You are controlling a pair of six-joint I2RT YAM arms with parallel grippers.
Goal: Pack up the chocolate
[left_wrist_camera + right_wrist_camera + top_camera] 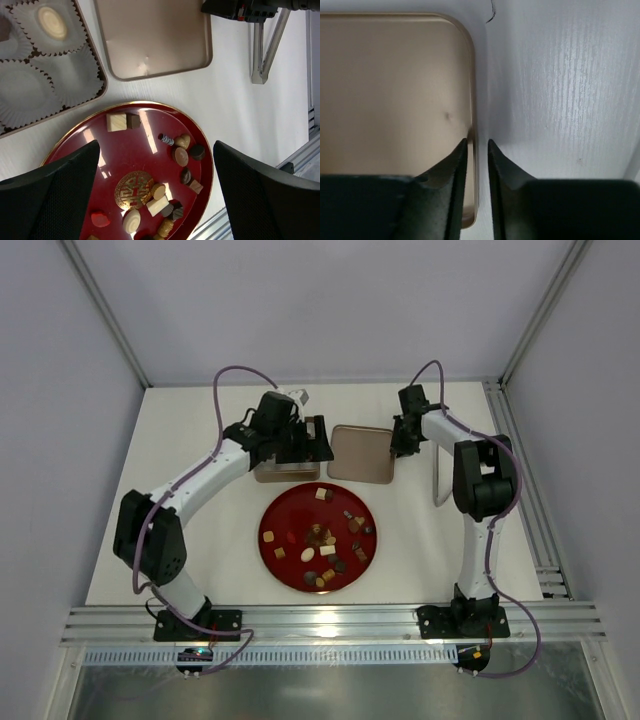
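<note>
1. My left jaws hang wide open above the red plate [115,155].
2. My right jaws narrowly straddle the rim of the gold tray [395,75]; I cannot tell whether they grip.
3. The chocolate [180,156] lies scattered on that plate.

The white bench [200,530] is carrying a red plate [290,515], lying below and between the left fingers [50,195]. A gold box [285,475] of paper cups [30,90] is sitting beyond them. A shallow gold tray's [360,453] right rim is running between the right fingers [452,190].
</note>
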